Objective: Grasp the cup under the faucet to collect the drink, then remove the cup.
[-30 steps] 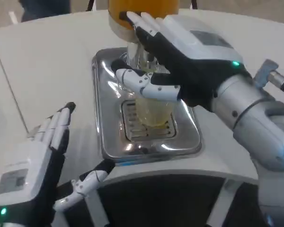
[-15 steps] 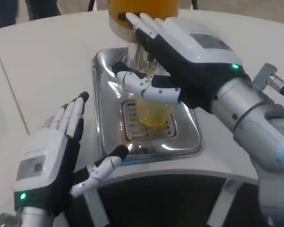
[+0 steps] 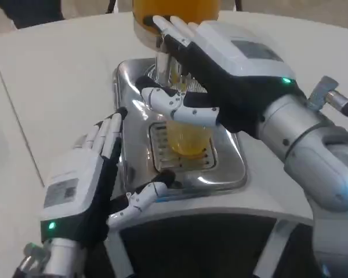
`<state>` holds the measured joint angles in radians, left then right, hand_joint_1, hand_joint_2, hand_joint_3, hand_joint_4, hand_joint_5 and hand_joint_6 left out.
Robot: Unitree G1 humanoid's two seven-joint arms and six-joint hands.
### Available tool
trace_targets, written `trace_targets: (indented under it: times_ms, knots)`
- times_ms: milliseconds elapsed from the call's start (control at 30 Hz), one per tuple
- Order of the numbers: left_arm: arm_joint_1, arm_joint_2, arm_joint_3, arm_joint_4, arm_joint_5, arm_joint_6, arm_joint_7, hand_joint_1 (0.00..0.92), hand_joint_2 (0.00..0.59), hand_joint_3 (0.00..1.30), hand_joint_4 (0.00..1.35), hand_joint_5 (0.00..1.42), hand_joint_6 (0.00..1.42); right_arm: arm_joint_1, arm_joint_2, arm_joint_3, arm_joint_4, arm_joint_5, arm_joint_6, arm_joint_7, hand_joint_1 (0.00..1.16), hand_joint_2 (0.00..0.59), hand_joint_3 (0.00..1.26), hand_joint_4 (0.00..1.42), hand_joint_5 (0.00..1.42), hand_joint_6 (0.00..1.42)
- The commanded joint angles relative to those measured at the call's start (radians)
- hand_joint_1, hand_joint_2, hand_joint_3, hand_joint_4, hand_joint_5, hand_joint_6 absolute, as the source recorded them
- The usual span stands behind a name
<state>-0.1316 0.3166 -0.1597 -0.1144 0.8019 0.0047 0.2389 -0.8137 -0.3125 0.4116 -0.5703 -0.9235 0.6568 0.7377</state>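
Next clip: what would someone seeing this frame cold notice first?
The right hand stands out at upper centre, open at the tap above a clear cup of orange-yellow drink on the grate of a shiny metal drip tray, beneath the orange dispenser tank. Next comes the left hand at lower left, fingers spread and holding nothing, beside the tray's left edge.

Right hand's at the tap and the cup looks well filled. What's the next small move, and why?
Probably bring the left hand in to the clear plastic cup, level, clear of the faucet. The right hand is at the tap above it, orange drink fills much of it, and it stands on the slotted grate of the shiny steel drip tray. The left hand hangs open beside the tray.
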Motion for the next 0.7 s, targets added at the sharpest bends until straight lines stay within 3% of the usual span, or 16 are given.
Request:
trace_targets:
  times_ms: [33, 167, 367, 600, 700]
  knots:
    - [-0.020, -0.013, -0.029, 0.017, 0.015, 0.027, -0.019, 0.023, 0.133, 0.00, 0.00, 0.02, 0.08, 0.036, 0.005, 0.017, -0.008, 0.011, -0.009, 0.066, 0.22, 0.475, 0.03, 0.00, 0.00, 0.08]
    - [-0.029, -0.015, -0.038, 0.017, 0.010, 0.049, -0.038, 0.041, 0.123, 0.00, 0.00, 0.01, 0.07, 0.052, 0.003, -0.003, -0.020, 0.015, -0.019, 0.066, 0.24, 0.483, 0.03, 0.00, 0.00, 0.09]
    - [-0.043, -0.020, -0.058, 0.012, 0.015, 0.051, -0.028, 0.047, 0.121, 0.00, 0.00, 0.00, 0.06, 0.101, 0.034, -0.038, -0.041, 0.023, -0.026, 0.008, 0.28, 0.487, 0.03, 0.00, 0.00, 0.10]
    - [-0.048, -0.029, -0.069, 0.015, 0.006, 0.044, -0.018, 0.071, 0.116, 0.00, 0.00, 0.00, 0.06, 0.207, 0.138, -0.183, -0.063, 0.131, 0.026, -0.121, 0.32, 0.494, 0.03, 0.00, 0.00, 0.09]
    - [-0.052, -0.034, -0.068, 0.021, -0.006, 0.039, -0.016, 0.083, 0.113, 0.00, 0.00, 0.00, 0.07, 0.265, 0.198, -0.232, -0.086, 0.170, 0.020, -0.231, 0.33, 0.494, 0.02, 0.00, 0.00, 0.08]
